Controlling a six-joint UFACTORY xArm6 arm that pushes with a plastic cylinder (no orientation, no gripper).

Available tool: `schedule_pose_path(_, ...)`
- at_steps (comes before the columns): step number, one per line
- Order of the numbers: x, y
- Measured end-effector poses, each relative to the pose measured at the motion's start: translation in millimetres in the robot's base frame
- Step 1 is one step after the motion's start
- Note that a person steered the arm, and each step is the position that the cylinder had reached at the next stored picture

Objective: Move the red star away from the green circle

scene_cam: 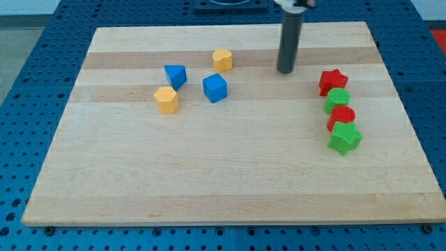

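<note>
At the counter's (230,195) right, the red star (333,81) is seen touching the green circle (338,100). Light and rigid, it should be pushed from a free side. No gripper is fitted; my tip (286,71) is placed left of it.

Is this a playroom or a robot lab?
Probably a robot lab. The wooden board lies on a blue bench full of holes, and my tip stands near the red star, among small blocks set out for pushing.
</note>
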State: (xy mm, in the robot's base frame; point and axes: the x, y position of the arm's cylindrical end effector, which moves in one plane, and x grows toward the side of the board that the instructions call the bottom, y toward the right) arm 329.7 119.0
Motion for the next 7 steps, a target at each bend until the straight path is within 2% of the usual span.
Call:
schedule_pose_path(3, -9.2, 130.6)
schedule_pose_path(4, 3.1, 147.8)
schedule_pose_path(7, 63.9, 147.1)
